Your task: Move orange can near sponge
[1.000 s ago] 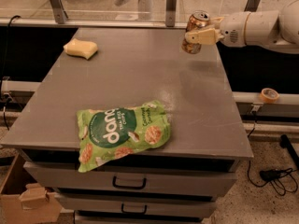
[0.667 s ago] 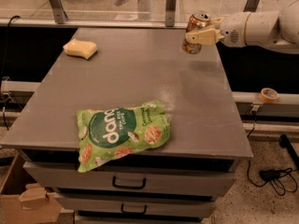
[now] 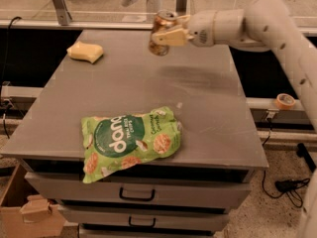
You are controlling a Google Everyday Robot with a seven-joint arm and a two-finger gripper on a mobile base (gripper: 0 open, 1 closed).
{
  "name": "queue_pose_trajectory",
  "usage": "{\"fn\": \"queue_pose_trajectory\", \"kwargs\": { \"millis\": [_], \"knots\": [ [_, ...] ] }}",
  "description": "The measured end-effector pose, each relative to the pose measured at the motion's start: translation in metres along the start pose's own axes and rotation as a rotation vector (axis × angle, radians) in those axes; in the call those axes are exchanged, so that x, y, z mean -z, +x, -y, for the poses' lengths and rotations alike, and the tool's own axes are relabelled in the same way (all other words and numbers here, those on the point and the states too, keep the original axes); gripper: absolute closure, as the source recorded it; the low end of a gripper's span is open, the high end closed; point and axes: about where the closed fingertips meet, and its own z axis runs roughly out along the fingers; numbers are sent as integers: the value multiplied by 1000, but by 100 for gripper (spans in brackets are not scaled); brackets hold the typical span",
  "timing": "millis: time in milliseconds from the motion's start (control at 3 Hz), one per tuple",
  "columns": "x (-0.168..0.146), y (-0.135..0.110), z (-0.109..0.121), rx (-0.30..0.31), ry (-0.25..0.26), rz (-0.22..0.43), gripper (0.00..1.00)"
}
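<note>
The orange can (image 3: pixel 159 33) is held in the air above the far middle of the grey table (image 3: pixel 208 113), tilted a little, silver top up. My gripper (image 3: pixel 166 32) reaches in from the right on a white arm and is shut on the can, with a pale finger across its side. The sponge (image 3: pixel 85 52), a pale-yellow block, lies on the table's far left, well to the left of the can.
A green snack bag (image 3: pixel 129 140) lies at the table's near edge, partly overhanging it. Drawers (image 3: pixel 136 195) sit under the table. A tape roll (image 3: pixel 286 101) rests on a rail at right. A cardboard box (image 3: pixel 25 214) stands at lower left.
My gripper with the orange can has moved left across the far side of the table, toward the sponge. The sponge and bag have not moved.
</note>
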Motion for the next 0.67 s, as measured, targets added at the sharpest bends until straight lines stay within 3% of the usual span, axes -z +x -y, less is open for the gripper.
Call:
{"fn": "queue_pose_trajectory", "kwargs": {
  "millis": [333,667],
  "knots": [
    [-62,-32,-38,66,-95,72,100],
    [-62,-32,-39,66,-95,72,100]
  ]
}}
